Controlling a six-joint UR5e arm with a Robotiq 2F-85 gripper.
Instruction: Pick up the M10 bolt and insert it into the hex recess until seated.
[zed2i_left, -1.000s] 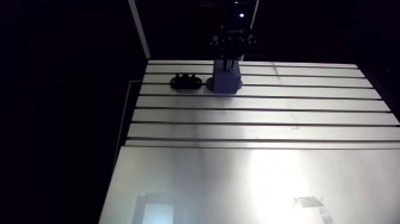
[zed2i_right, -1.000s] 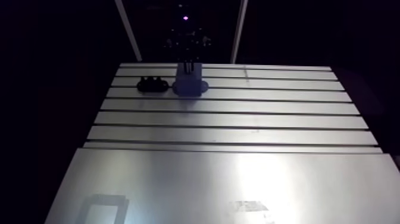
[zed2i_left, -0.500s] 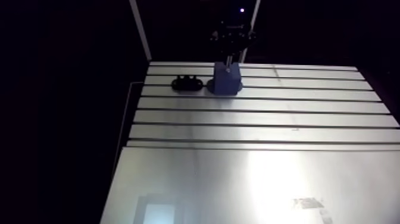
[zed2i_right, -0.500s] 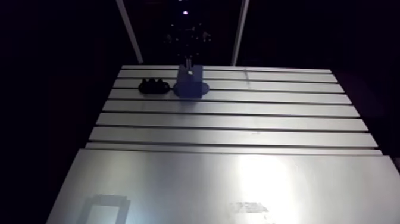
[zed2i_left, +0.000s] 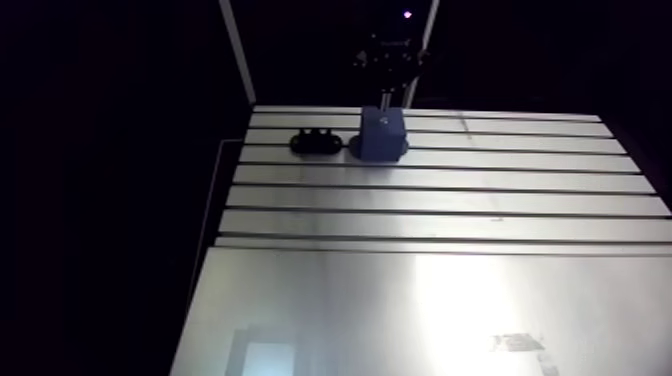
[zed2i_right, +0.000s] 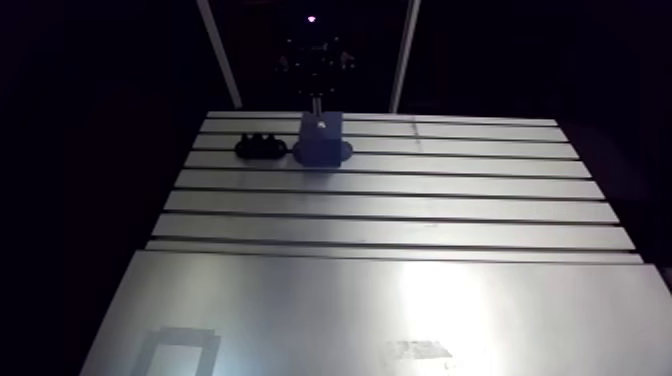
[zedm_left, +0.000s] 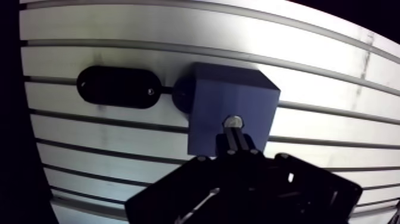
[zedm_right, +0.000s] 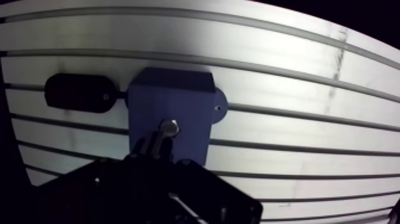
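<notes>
Gripper (zedm_left: 236, 142) closed empty over the M10 bolt (zedm_left: 234, 123), its tip over the blue block (zedm_left: 229, 95); a black oval holder (zedm_left: 116, 87) lies just beside that block on the slotted table (zedm_left: 327, 128)

Dark gripper (zedm_left: 237, 149), fingers pinched together, empty, over the head of the M10 bolt (zedm_left: 234, 124); the bolt's silvery end sits in the top face of the blue block (zedm_left: 229, 98). The blue block stands on the slotted table (zedm_left: 333, 83). A black oval part (zedm_left: 116, 87) lies flat just beside the block's rounded foot.
</notes>
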